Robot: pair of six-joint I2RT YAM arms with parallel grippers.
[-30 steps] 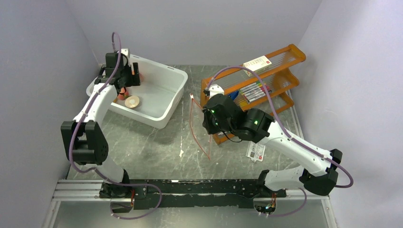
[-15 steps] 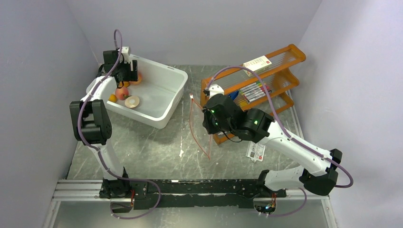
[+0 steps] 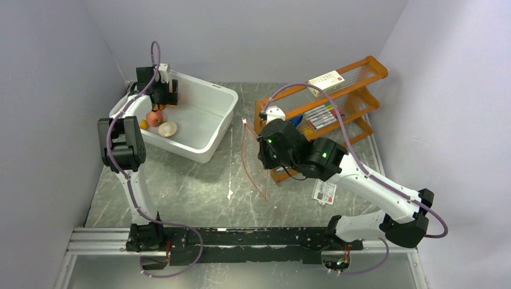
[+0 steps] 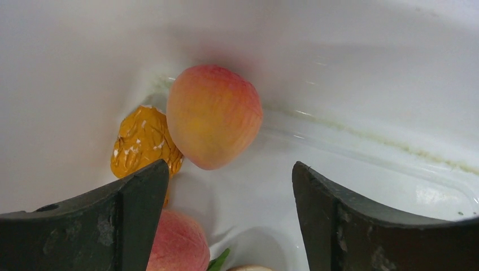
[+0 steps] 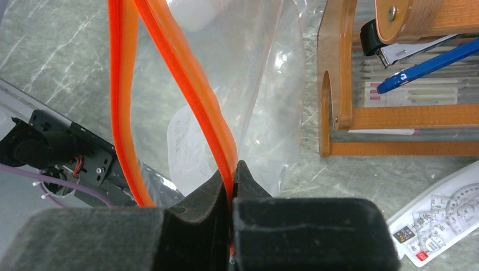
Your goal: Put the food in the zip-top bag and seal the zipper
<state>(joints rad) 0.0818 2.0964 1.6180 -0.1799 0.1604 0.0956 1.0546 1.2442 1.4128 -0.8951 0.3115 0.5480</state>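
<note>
At least four pieces of food are counted in the white tub [image 4: 367, 73]. One peach-pink fruit [image 4: 214, 124] is seen ahead of the left gripper [image 4: 230, 169], between its spread, empty fingers. One orange fruit [image 4: 141, 144] is pressed against it by the left finger, and a second peach-pink fruit [image 4: 178, 245] is partly hidden by that finger. Bare tub floor is seen before the right finger, bounded by the tub wall just behind the fruits. The zipper [image 5: 186, 73] of the zip-top bag [image 5: 260, 84] is pinched in the clenched right gripper [image 5: 233, 180]. The bag's white label [image 5: 186, 141] cannot be read.

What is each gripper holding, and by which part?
The right gripper pinches the zip-top bag by one lip of its zipper. The left gripper is open, holding nothing, above the food in the white tub.
</note>
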